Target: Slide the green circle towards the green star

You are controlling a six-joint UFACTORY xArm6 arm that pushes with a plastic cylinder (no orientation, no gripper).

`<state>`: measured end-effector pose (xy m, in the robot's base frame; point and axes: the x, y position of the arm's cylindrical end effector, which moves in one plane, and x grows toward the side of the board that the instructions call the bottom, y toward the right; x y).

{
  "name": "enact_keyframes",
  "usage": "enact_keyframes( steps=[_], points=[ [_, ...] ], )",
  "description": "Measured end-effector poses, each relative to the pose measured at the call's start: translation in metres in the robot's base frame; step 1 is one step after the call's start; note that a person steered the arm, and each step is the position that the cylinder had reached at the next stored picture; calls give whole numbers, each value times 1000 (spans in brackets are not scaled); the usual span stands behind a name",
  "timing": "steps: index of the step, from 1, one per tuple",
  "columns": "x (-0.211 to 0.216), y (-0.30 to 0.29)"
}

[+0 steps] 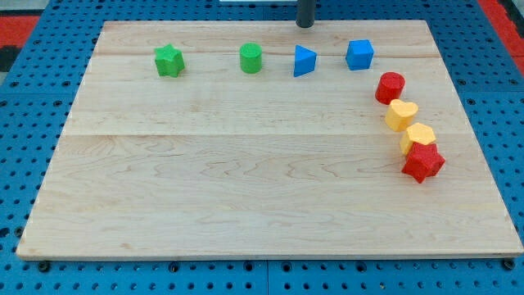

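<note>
The green circle (250, 58) sits near the view's top, left of centre on the wooden board (246, 180). The green star (169, 61) lies to its left, about a hundred pixels away, in the same row. My tip (304, 24) is at the board's top edge, up and to the right of the green circle and just above the blue triangle (304, 61). It touches no block.
A blue cube (359, 54) stands right of the blue triangle. Down the view's right side run a red round block (390, 87), a yellow heart (401, 115), a yellow block (418, 137) and a red star (422, 161). Blue pegboard surrounds the board.
</note>
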<state>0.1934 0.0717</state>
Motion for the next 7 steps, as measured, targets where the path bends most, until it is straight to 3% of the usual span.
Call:
enact_keyframes(
  steps=[3, 6, 7],
  points=[
    [22, 4],
    [43, -71],
    [45, -71]
  ],
)
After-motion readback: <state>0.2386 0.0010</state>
